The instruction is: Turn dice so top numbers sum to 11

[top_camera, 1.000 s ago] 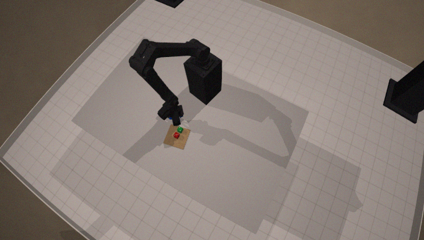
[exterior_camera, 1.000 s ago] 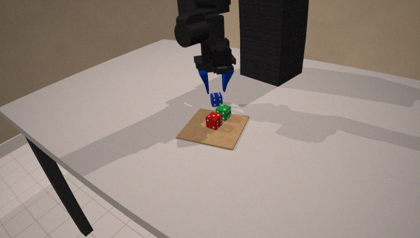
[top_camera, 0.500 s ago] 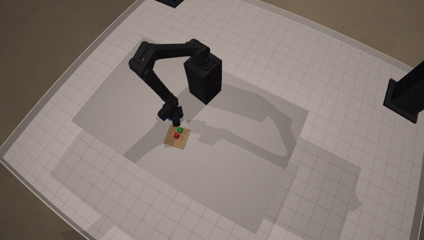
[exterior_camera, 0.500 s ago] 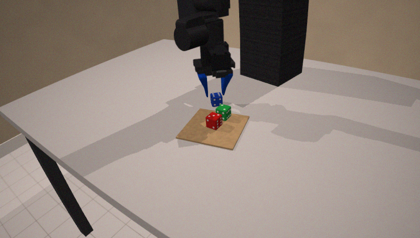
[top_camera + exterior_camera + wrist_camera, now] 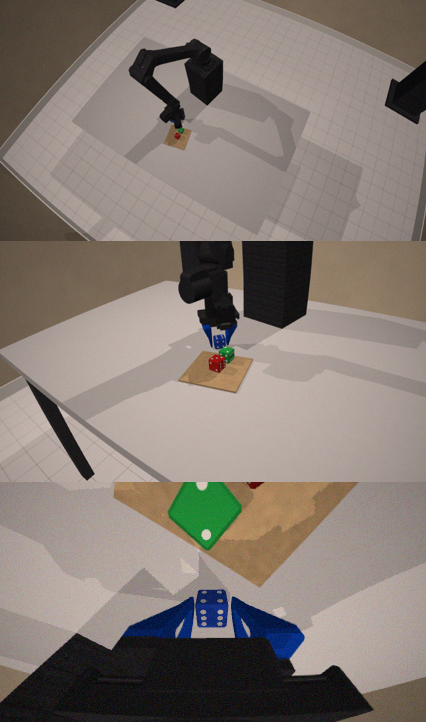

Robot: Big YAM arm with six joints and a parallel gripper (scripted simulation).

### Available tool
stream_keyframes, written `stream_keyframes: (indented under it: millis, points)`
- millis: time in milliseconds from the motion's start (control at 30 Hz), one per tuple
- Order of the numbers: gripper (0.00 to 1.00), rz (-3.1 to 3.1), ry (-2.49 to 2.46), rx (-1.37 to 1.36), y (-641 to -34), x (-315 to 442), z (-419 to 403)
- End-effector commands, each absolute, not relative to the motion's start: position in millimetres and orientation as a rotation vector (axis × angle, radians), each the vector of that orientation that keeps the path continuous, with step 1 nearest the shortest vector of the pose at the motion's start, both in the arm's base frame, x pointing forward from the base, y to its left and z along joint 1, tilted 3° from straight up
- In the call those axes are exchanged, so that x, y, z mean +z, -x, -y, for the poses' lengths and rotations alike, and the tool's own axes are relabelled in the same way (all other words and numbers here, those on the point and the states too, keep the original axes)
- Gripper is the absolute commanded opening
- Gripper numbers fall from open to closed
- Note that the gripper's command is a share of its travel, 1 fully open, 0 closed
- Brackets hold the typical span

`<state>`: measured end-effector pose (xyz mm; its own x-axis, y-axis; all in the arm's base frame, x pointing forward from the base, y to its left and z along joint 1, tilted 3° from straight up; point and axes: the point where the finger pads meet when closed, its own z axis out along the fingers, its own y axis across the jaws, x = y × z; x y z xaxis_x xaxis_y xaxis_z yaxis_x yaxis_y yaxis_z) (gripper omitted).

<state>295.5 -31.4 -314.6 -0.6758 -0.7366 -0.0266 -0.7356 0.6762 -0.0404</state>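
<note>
Three dice are in view, two of them on the tan square mat [image 5: 179,144] [image 5: 228,382] [image 5: 280,537], which lies flat on the pale tabletop [image 5: 194,167] [image 5: 269,419] [image 5: 365,537]. The blue die [image 5: 219,342] [image 5: 212,608] is off the mat, near the edge on the side toward the black pedestal [image 5: 206,82] [image 5: 275,279]. Six pips look up from it, and four show on the side facing the mat.

The claw [image 5: 178,120] [image 5: 219,345] [image 5: 212,601] is partly spread, with its blue fingers [image 5: 207,334] on opposite sides of that die. The wrist view shows a slim gap on each side, so nothing is pinched. From overhead, the arm [image 5: 161,91] [image 5: 216,285] covers this die.

The green die [image 5: 181,130] [image 5: 226,354] [image 5: 205,511] sits on the mat near the edge closest to the claw, with two pips up. Just beside it, farther in on the mat, is the red die [image 5: 177,135] [image 5: 217,363] [image 5: 256,484], with three pips up; whether the pair touch, I cannot tell. The upward faces make eleven, but the blue die is not on the mat. Shadows fall across part of the mat and the tabletop around it.
</note>
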Motion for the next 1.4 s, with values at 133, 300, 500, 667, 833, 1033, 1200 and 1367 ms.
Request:
stream_keyframes:
  millis: [133, 300, 500, 667, 833, 1033, 1200, 1367]
  points:
    - [0.45, -2.836, 1.24, -0.04, -294.3, -314.5, 34.1]
    - [0.45, -2.836, 1.24, -0.04, -294.3, -314.5, 34.1]
    - [0.45, -2.836, 1.24, -0.04, -294.3, -314.5, 34.1]
    - [0.45, -2.836, 1.24, -0.04, -294.3, -314.5, 34.1]
    - [0.45, -2.836, 1.24, -0.04, -294.3, -314.5, 34.1]
    - [0.45, -2.836, 1.24, -0.04, -294.3, -314.5, 34.1]
    - [0.45, -2.836, 1.24, -0.04, -294.3, -314.5, 34.1]
    - [0.26, -2.836, 1.239, -0.04, -294.3, -314.5, 34.2]
